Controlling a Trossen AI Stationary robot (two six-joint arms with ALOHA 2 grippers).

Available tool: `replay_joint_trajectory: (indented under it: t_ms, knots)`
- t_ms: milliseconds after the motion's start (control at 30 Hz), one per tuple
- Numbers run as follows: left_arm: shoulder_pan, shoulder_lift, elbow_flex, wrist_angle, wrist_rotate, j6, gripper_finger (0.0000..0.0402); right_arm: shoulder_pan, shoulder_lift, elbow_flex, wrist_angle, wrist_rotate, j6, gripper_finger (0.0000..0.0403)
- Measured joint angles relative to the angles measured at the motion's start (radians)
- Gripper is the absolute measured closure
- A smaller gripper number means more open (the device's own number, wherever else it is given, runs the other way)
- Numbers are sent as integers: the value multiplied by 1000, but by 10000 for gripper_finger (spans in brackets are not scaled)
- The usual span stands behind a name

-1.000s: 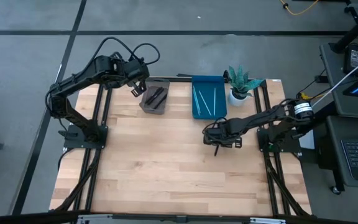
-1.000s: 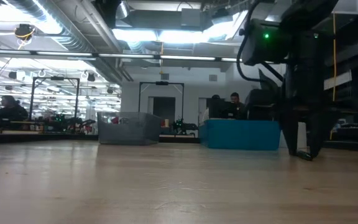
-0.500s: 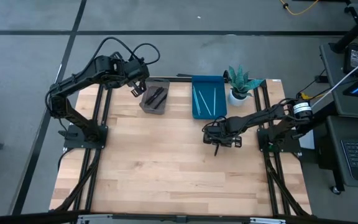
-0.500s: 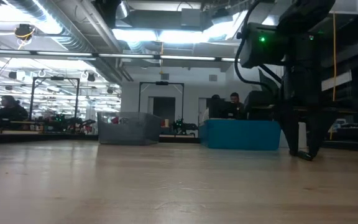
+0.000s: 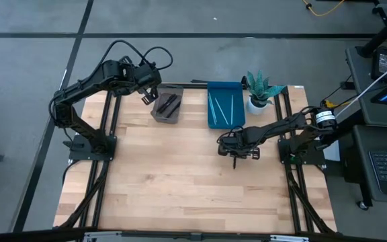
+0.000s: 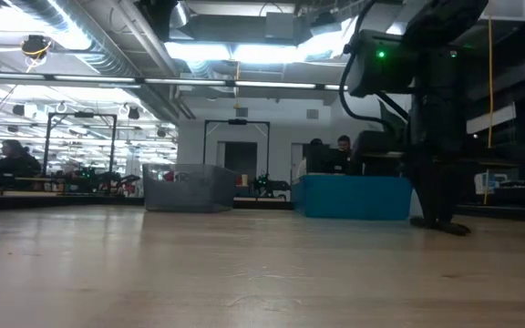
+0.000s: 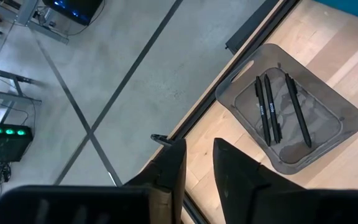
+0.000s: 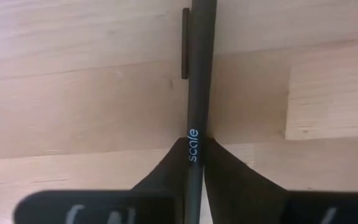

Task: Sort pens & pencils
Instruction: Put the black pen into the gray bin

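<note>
Your right tool (image 5: pixel 234 153) sits low over the surface (image 5: pixel 180 175), toward its right edge and a little nearer the far edge than the near one. Its fingers (image 8: pixel 229 180) are clamped on a dark pen (image 8: pixel 196 93) marked "scale"; in the right wrist view the pen runs straight out between them with its clip showing against the wood. In the low view you see this arm as a dark column reaching down to the surface at the right.

Your left tool (image 5: pixel 148 96) hangs at the far left corner, just off the edge and beside the grey bin (image 5: pixel 167 106). Its fingers (image 7: pixel 235 168) stand slightly apart with nothing between them. The grey bin rests against the far edge, left of centre, and holds three dark pens (image 7: pixel 278 109) lying roughly parallel.

Just to the right of it, also at the far edge, you have the blue bin (image 5: pixel 225 104) with thin light pencils (image 5: pixel 218 106) lying inside. A small potted plant (image 5: pixel 259 91) stands at the far right corner, just beside the blue bin.
</note>
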Motion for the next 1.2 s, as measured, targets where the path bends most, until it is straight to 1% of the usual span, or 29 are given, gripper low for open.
replay_joint_trajectory:
  t_ms: [233,400,533,767,933,1200]
  knots:
    - [0,0,0,0,0,0,336,0,1,1,52,7,-1,359]
    - [0,0,0,0,0,0,332,-1,6,39,96,39,-24,374]
    - [0,0,0,0,0,0,327,-1,5,87,101,73,-72,374]
    - [0,0,0,0,1,-1,333,-1,4,211,92,144,-157,375]
    - [0,0,0,0,4,-9,336,-1,3,340,80,217,-262,375]
    - [2,0,0,9,91,-36,331,-4,0,525,16,349,-440,375]
